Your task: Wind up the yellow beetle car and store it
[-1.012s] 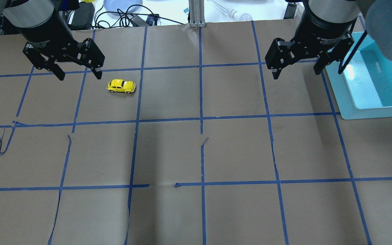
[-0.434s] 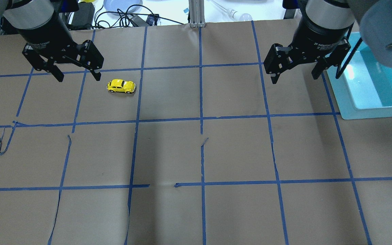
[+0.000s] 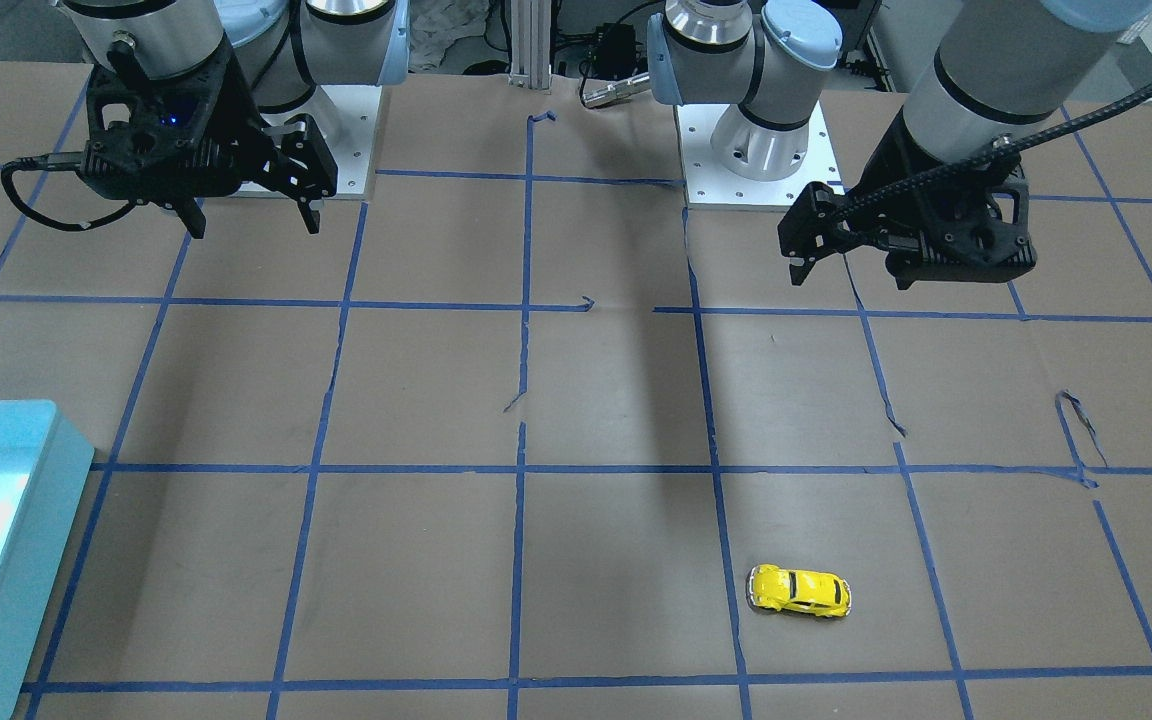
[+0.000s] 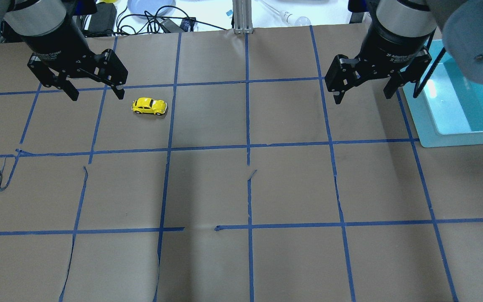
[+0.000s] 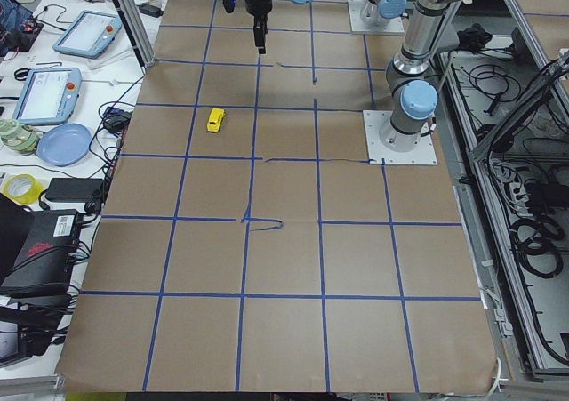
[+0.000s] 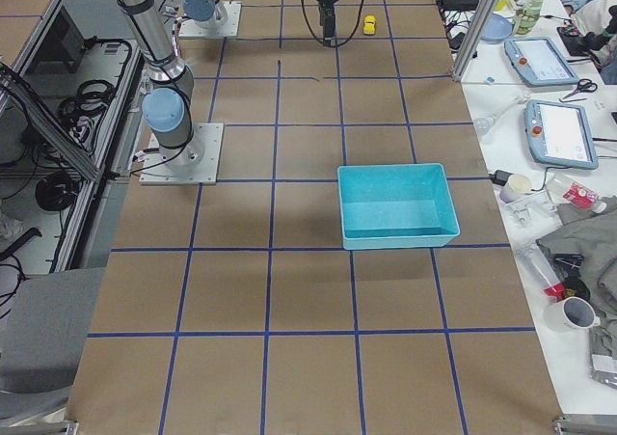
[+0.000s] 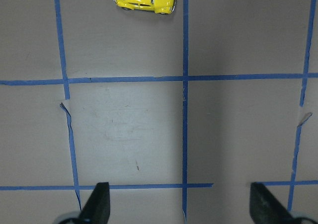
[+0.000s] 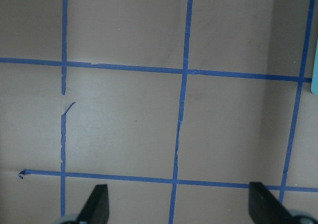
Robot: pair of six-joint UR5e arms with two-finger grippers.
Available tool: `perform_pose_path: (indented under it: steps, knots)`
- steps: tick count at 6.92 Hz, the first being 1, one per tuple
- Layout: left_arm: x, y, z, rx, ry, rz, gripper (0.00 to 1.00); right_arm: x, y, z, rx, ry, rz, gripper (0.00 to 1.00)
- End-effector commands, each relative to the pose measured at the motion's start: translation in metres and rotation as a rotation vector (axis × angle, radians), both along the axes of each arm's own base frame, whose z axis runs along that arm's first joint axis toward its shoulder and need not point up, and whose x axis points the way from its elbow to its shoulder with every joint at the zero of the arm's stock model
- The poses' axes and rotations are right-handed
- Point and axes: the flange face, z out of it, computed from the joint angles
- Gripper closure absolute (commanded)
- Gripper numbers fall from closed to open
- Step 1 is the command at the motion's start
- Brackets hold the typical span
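Brown paper covered the desk (image 4: 266, 188), ruled into squares by blue tape (image 4: 247, 126); several strips were torn and curling.

**Holdings**
- Yellow beetle car (image 4: 149, 106): upright on its wheels, in the left half of the desk toward the far edge, touched by nothing.
- Left hand (image 4: 97, 96): released, fingers spread wide, empty, raised off the desk near the car on the side toward the left edge.
- Right hand (image 4: 362, 97): released and empty, well apart from the car.
- Turquoise bin (image 4: 430, 126): toward the far right corner, just beside the right hand.

**Risks, as judged**
- The car was far smaller than either hand and free to roll. A finger landing off-centre would likely have nudged it away rather than caught it.
- Its glossy, rounded body could have squirted out of a closing grip.
- Dragging it back to wind it might have caught a wheel on a lifted tape end.
- If you had let it go once wound, it could have run off the far edge.
- The bin lay across the whole desk from the car, so you faced a long carry or a pass between hands, either of which could have dropped the car.

**Not made out**
- You could not see the car's underside or any winding mechanism.
- Which end was the front was hard to tell.
- The left wrist view held the car at its very top edge.
- The right wrist view showed no car at all.
- The bin was cut off in both the overhead and front views, with glare on its floor.
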Motion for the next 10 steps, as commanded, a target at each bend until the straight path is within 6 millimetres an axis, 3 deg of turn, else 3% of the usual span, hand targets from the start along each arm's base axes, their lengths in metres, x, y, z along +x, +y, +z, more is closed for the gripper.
perform_pose_path:
  steps: [1,3,5,6,8,10]
  knots:
    - [0.002,0.0,0.0,0.0,0.0,0.006,0.0,0.0,0.0,0.0,-0.001,0.0,-0.001,0.0]
    - [0.004,-0.011,-0.015,0.021,0.012,0.025,0.0,0.0,0.0,0.0,-0.001,-0.001,-0.001,0.0]
    - [0.009,-0.023,-0.011,-0.052,-0.004,0.084,0.0,0.0,0.0,0.0,-0.001,-0.003,-0.001,0.0]
    - [0.01,-0.035,-0.009,-0.128,-0.009,0.194,0.0,0.001,0.0,0.0,-0.001,-0.004,0.001,0.0]
    - [0.012,-0.059,-0.034,-0.135,-0.009,0.398,0.0,0.001,0.0,0.0,-0.001,-0.006,0.001,0.0]
    - [0.015,-0.091,-0.072,-0.148,-0.004,0.632,0.0,0.0,0.0,0.0,-0.001,-0.006,0.0,0.0]
